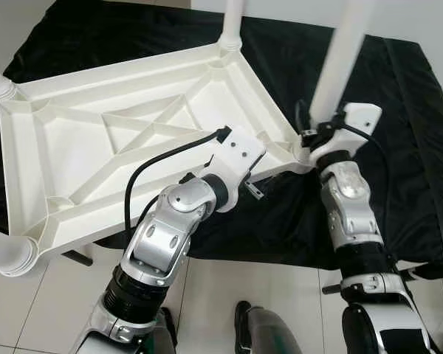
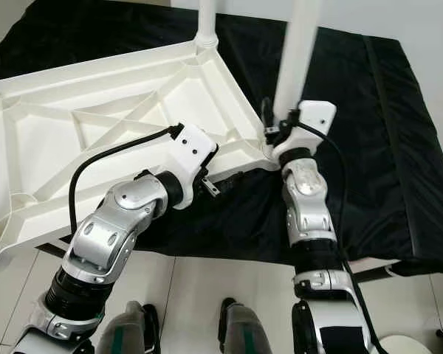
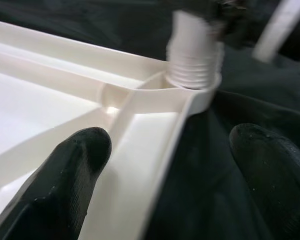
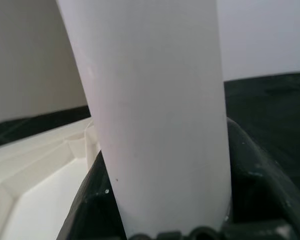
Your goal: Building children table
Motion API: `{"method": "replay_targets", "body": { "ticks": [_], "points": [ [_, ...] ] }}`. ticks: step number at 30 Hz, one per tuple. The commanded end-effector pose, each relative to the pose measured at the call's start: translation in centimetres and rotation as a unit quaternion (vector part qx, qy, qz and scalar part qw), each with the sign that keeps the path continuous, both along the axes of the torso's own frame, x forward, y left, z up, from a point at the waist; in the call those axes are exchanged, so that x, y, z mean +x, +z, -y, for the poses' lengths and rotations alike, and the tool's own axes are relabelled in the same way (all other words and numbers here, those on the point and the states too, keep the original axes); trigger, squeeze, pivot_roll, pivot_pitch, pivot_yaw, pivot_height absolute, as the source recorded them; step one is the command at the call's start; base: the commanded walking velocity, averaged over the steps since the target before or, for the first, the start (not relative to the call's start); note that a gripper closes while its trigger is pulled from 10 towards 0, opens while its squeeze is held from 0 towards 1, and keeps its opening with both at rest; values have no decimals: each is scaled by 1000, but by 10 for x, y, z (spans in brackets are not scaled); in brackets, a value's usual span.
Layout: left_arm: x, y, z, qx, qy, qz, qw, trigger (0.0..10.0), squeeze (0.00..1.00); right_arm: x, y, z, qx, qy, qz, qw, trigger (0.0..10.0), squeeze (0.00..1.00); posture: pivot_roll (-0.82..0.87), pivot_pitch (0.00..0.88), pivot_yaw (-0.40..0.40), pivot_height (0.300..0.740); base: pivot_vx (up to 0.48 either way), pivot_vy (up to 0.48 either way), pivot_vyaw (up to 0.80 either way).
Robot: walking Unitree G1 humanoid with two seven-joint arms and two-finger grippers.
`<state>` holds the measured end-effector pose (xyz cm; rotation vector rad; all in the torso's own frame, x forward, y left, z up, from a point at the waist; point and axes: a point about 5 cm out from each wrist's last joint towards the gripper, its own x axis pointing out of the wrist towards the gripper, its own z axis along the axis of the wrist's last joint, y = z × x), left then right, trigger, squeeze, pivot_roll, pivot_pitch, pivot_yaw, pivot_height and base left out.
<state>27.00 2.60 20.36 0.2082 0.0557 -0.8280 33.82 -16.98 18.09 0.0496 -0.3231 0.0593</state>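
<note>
Right wrist view: right gripper [image 4: 165, 220] jaws clasp table leg [image 4: 150, 100]; left wrist view: left gripper [image 3: 170, 165] jaws open, straddling blurred tabletop [image 1: 96, 147] rim.

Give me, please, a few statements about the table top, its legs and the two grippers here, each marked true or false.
1. The table top lies underside up on a black cloth. True.
2. The right gripper is shut on a white leg. True.
3. The left gripper holds a leg. False: its open fingers straddle the table top's rim.
4. The cloth is red. False: black.
</note>
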Motion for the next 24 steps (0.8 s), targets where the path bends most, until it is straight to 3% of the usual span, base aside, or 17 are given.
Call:
{"method": "replay_targets", "body": {
  "ticks": [1,5,9,12,19,24],
  "points": [
    [-2,1,0,-5,10,3,1000,10000,0,-16,-78,1,27,-4,-168,985,10000,0,-29,198,17,740,0,0,0],
    [-1,2,0,-3,9,4,1000,10000,0,-17,-82,3,47,-14,-177,983,10000,0,-26,196,19,740,0,0,0],
    [-1,2,-1,-3,10,4,1000,10000,0,-18,-83,1,37,-11,-177,983,10000,0,-24,195,19,740,0,0,0],
    [-1,2,-1,-2,11,4,1000,10000,0,-21,-83,-8,-3,9,-168,986,10000,0,-23,194,19,740,0,0,0],
    [-1,2,-1,-2,11,4,1000,10000,0,-23,-82,-14,6,10,-167,986,10000,0,-24,194,16,740,0,0,0],
    [-1,2,-1,-3,11,5,1000,10000,0,-24,-75,-20,8,-30,-153,988,10000,0,-26,192,14,740,0,0,0]
  ]
}}
